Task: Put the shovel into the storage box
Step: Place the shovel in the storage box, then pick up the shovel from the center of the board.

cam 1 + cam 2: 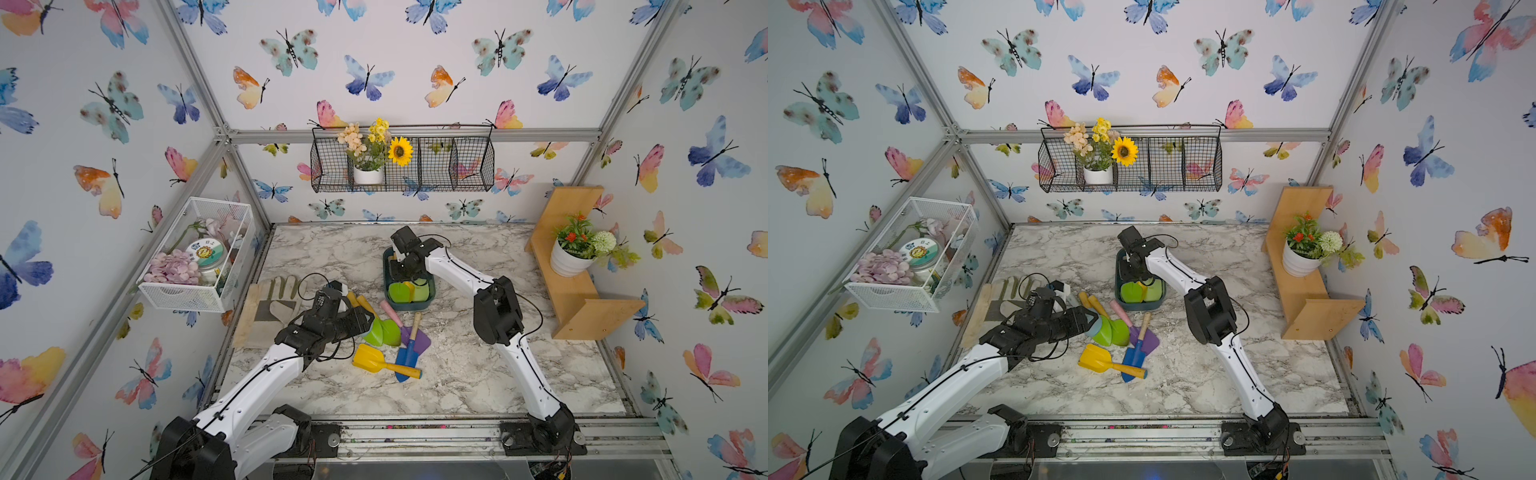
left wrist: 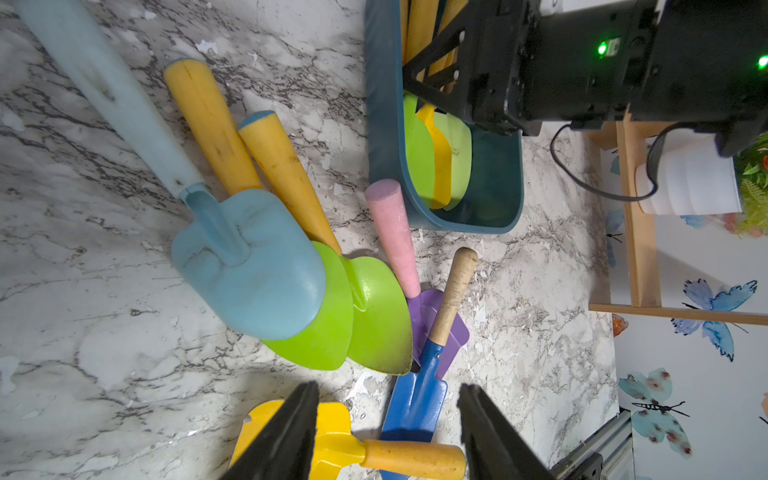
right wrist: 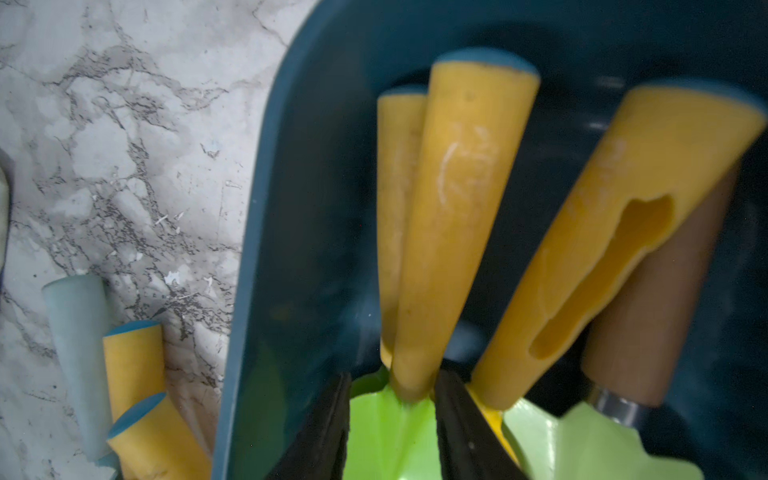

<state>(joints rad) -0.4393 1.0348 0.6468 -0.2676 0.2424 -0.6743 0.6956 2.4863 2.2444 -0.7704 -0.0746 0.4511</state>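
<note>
The right wrist view looks down into the storage box (image 3: 291,249), which fills the middle and right of the frame. Inside it lie three yellow-handled shovels and one with a wooden handle (image 3: 660,299), their handles fanning toward the upper edge. The right gripper (image 3: 392,432) sits at the bottom centre with its black fingers (image 3: 320,432) on either side of the neck of the bright green shovel (image 3: 390,428). The jaws stand a little apart, with a thin gap showing on each side of the handle, so they seem to have let go, though the blur here makes that hard to confirm.

In both top views the box sits just above the middle of the marble table (image 1: 519,374), with green and yellow blades (image 1: 409,291) showing at its lower end and the right arm's wrist covering its upper end.

In the left wrist view, the left gripper (image 2: 386,432) shows at the bottom edge, its fingers (image 2: 286,436) well apart and holding nothing, hovering over a yellow shovel (image 2: 332,440) and a blue metal trowel (image 2: 415,407). Higher in that frame lies a pile of loose shovels: a pale blue one (image 2: 249,266) resting on two green-bladed ones (image 2: 374,316), and a purple one with a pink handle (image 2: 395,237) whose tip lies just beside the box's rounded corner (image 2: 415,208).

In a top view, a work glove (image 1: 270,307) lies at the table's left edge.
</note>
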